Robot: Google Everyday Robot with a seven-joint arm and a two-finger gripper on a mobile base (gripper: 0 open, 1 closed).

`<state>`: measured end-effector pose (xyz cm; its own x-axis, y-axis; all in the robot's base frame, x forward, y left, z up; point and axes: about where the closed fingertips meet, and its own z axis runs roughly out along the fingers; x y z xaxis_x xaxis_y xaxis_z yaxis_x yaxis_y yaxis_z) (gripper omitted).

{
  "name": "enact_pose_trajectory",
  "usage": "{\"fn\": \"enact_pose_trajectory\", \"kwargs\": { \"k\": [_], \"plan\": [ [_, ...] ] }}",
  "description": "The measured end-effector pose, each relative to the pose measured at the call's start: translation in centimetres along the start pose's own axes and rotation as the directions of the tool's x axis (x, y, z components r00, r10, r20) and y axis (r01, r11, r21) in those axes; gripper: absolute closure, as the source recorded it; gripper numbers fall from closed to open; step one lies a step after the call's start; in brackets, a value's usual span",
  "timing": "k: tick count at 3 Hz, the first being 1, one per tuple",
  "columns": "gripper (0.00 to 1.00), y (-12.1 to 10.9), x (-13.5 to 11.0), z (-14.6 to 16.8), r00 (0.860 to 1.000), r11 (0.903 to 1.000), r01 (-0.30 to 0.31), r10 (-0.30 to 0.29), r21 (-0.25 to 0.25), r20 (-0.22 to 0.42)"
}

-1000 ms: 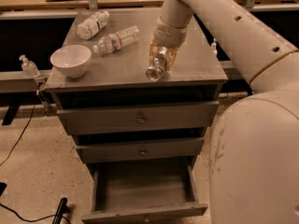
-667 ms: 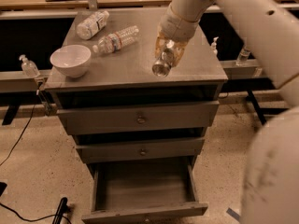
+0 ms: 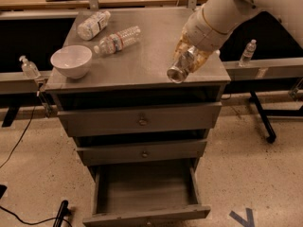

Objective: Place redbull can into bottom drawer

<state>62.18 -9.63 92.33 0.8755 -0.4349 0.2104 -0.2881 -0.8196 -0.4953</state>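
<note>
My gripper [image 3: 185, 60] is shut on the redbull can [image 3: 179, 69], a slim shiny silver can held tilted with its end facing the camera. It hangs above the front right part of the grey cabinet top [image 3: 151, 41]. The bottom drawer [image 3: 144, 193] stands pulled open below, with a plain grey interior and nothing in it. The two shallower drawers [image 3: 141, 121] above it are closed. The white arm reaches in from the upper right.
A white bowl [image 3: 71, 60] sits at the front left of the cabinet top. Two clear water bottles [image 3: 117, 39] lie at the back left. A small bottle [image 3: 247, 52] stands on a rail at the right, and a pump bottle [image 3: 29, 68] at the left.
The arm has swung so its upper part sits further right and higher. The gripper with the can has moved slightly forward and right over the cabinet's front edge.
</note>
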Motion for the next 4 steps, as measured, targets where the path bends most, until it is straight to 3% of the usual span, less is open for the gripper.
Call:
{"fn": "enact_pose_trajectory", "kwargs": {
  "k": [1, 2, 3, 4],
  "plan": [
    [1.0, 0.2, -1.4, 1.4, 0.999, 0.9991, -0.005, 0.003, 0.042, 0.036],
    [1.0, 0.4, -5.4, 3.3, 0.994, 0.9825, -0.101, 0.092, 0.157, 0.064],
    [1.0, 2.7, -8.5, 7.0, 0.972, 0.9602, -0.231, 0.233, 0.157, 0.005],
    [1.0, 3.1, -9.4, 8.4, 0.96, 0.9466, -0.28, 0.28, 0.16, 0.024]
  ]
}}
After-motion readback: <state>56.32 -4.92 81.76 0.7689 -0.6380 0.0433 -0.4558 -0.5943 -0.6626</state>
